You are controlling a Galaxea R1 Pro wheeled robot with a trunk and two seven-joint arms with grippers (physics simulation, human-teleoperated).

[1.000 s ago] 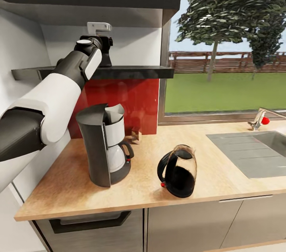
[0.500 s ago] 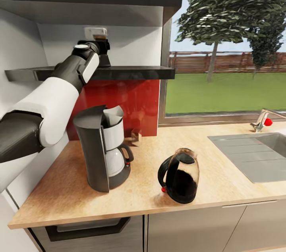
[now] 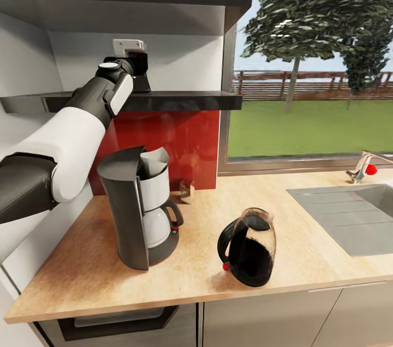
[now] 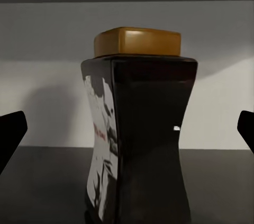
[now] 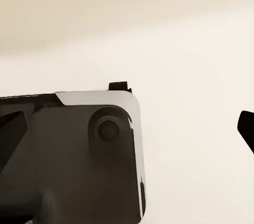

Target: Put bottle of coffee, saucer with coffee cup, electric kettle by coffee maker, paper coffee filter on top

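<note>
Black glass on the bottle of coffee (image 4: 140, 139), dark all the way down, capped by a golden-amber lid (image 4: 137, 41) and wearing a white label with a fleck of red. The shelf (image 3: 164, 100) under it reads charcoal. Down on the pale wood-grain countertop (image 3: 305, 248), the coffee maker (image 3: 139, 207) shows dark grey with a white middle, a white paper filter (image 3: 155, 158) on top. The electric kettle (image 3: 248, 248) is smoky black with a red switch. Glossy red backsplash (image 3: 180, 145) behind.

Shelf (image 3: 180, 100) under coffee bottle (image 4: 140, 128)
</note>
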